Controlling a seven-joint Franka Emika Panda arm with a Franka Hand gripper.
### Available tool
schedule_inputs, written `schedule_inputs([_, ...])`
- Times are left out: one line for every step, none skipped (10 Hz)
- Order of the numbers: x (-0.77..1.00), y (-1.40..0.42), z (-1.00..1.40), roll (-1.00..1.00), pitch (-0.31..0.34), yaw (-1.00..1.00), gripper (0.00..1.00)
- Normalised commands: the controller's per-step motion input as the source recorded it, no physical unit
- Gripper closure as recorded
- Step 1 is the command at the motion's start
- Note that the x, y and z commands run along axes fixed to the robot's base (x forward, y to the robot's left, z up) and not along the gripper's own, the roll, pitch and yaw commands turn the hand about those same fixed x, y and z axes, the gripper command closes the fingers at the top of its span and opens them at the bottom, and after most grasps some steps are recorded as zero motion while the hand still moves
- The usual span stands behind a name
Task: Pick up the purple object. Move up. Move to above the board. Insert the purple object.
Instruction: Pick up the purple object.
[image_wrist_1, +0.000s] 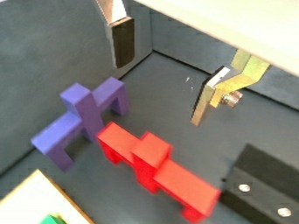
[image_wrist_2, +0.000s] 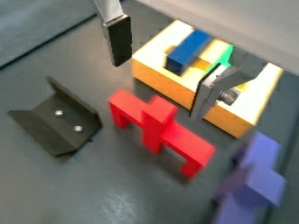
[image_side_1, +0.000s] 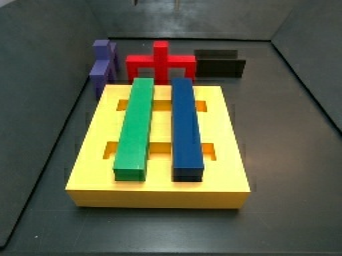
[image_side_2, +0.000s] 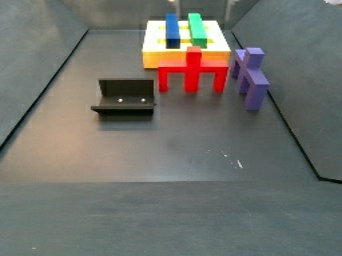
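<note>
Gripper (image_wrist_2: 162, 68) hangs open and empty above the floor; purple object (image_side_2: 250, 76) lies untouched beside the board (image_side_1: 160, 175).

You've got one purple object, one red cross block (image_side_2: 194, 72), one yellow board carrying one green bar (image_side_1: 135, 125) and one blue bar (image_side_1: 185, 127), and one dark fixture (image_side_2: 123, 97). In both wrist views the two silver fingers (image_wrist_1: 121, 39) stand well apart with nothing between them. In a side view the purple object sits at about 3 o'clock of the red cross block, just beside it and near the board's corner; its long axis runs away from the camera, roughly along the bars. In a side view (image_side_1: 102, 58) the board hides its lower part, and in a wrist view (image_wrist_2: 251, 179) the frame edge cuts it off. Whether it touches the red block, you can't tell. The gripper's fingertips just show at the top edge of a side view.
</note>
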Motion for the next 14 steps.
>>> schedule_inputs([-0.52, 0.01, -0.11, -0.05, -0.093, -0.69, 0.0])
schedule_inputs([-0.5, 0.0, -0.13, -0.07, -0.097, -0.7, 0.0])
schedule_inputs([-0.47, 0.0, -0.11, -0.07, -0.101, -0.71, 0.0])
schedule_inputs([-0.44, 0.0, -0.09, -0.07, -0.106, -0.73, 0.0])
schedule_inputs([-0.39, 0.0, -0.08, -0.09, -0.121, -0.75, 0.0])
schedule_inputs([-0.3, 0.0, -0.07, -0.12, -0.156, -0.78, 0.0])
schedule_inputs([-0.24, 0.0, -0.05, -0.14, -0.187, -0.78, 0.0])
schedule_inputs([-0.19, 0.0, -0.03, -0.15, -0.189, -0.81, 0.0])
schedule_inputs([-0.17, 0.0, -0.03, -0.13, -0.169, -0.82, 0.0])
schedule_inputs([-0.15, -0.02, -0.03, -0.11, -0.151, -0.84, 0.0])
schedule_inputs([-0.04, -0.11, -0.05, -0.07, -0.114, -0.88, 0.0])
schedule_inputs([0.0, -0.14, -0.07, -0.06, -0.094, -0.91, 0.0])
schedule_inputs([0.0, -0.14, -0.07, -0.07, -0.11, -0.9, 0.0])
schedule_inputs([0.0, -0.15, -0.06, -0.08, -0.126, -0.89, 0.0])
